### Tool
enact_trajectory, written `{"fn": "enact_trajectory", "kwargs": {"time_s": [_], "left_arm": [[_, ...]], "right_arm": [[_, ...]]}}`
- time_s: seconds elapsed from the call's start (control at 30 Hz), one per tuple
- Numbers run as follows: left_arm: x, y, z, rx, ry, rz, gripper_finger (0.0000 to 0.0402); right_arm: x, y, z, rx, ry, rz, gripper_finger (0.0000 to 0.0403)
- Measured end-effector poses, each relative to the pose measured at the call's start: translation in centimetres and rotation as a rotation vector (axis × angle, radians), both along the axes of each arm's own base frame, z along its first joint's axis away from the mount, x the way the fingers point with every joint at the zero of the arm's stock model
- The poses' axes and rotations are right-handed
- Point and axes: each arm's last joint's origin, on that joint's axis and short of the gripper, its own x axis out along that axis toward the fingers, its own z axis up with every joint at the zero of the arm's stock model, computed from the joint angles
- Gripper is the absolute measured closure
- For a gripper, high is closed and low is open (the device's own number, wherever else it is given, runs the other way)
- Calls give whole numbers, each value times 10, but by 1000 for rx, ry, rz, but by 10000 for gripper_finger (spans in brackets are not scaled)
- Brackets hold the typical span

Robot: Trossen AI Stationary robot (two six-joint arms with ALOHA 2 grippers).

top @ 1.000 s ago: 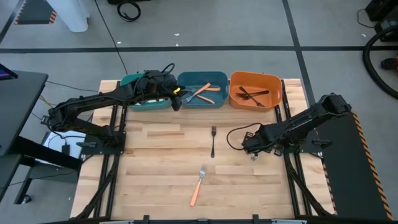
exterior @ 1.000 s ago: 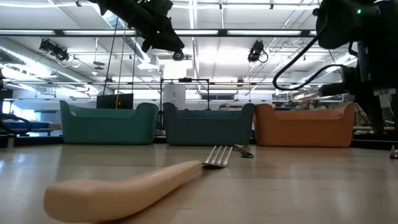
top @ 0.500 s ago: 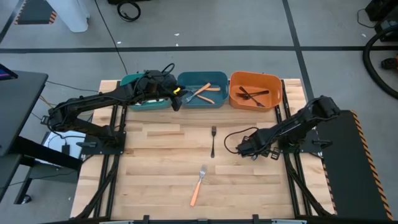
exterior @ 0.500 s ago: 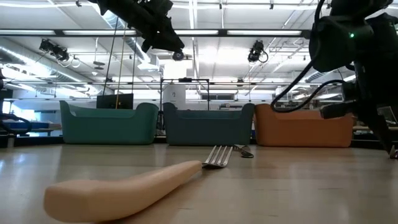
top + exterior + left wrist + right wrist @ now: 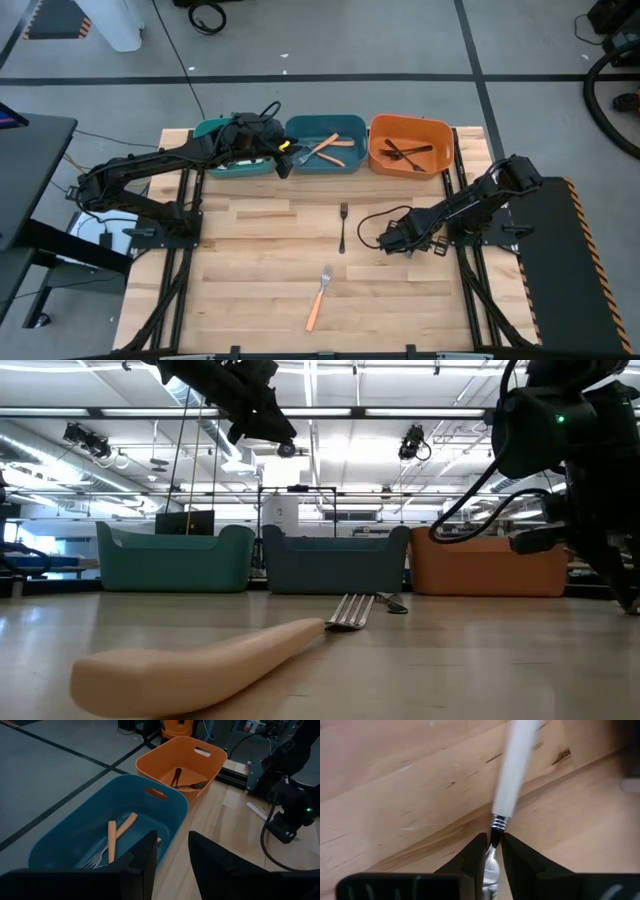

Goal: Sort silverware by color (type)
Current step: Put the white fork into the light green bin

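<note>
A black fork (image 5: 342, 228) lies at the middle of the table, and an orange-handled fork (image 5: 318, 298) lies nearer the near edge; that fork's handle (image 5: 200, 665) fills the low view's foreground. My right gripper (image 5: 385, 241) is low over the table, right of the black fork, closing on a white-handled silver fork (image 5: 516, 767). My left gripper (image 5: 172, 865) hovers open over the blue bin (image 5: 325, 146), holding nothing. In that bin lie orange-handled forks (image 5: 113, 841). Black forks (image 5: 183, 779) lie in the orange bin (image 5: 410, 146). My right gripper is closing on the white-handled fork at its silver neck (image 5: 495, 836), just below the white handle, between the two fingertips (image 5: 476, 851). The fingers lie along the fork, and the handle (image 5: 520, 760) sticks out ahead of them over the wood. It is not lifted yet.
Three bins stand in a row along the far edge: teal (image 5: 222, 152), blue, orange. My left arm lies across the teal bin. Bare wood spreads around the two loose forks. Black frame rails (image 5: 470, 270) run along the table's right and left sides.
My right gripper has come down closer to the table. My left arm and the two loose forks have stayed where they were.
</note>
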Motion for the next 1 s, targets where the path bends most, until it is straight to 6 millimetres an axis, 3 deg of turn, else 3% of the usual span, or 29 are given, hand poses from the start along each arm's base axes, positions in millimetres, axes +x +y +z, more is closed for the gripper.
{"fn": "enact_trajectory", "kwargs": {"time_s": [0.27, 0.5, 0.77, 1.0], "left_arm": [[0, 0, 0, 0, 0, 0, 283], [0, 0, 0, 0, 0, 0, 283], [0, 0, 0, -2, -2, 2, 283], [0, 0, 1, -4, -13, 5, 283]], "right_arm": [[2, 0, 0, 13, -19, 51, 384], [9, 2, 11, 51, 6, 240, 396], [20, 4, 50, 67, -152, 366, 401], [12, -1, 85, -20, -291, 434, 402]]}}
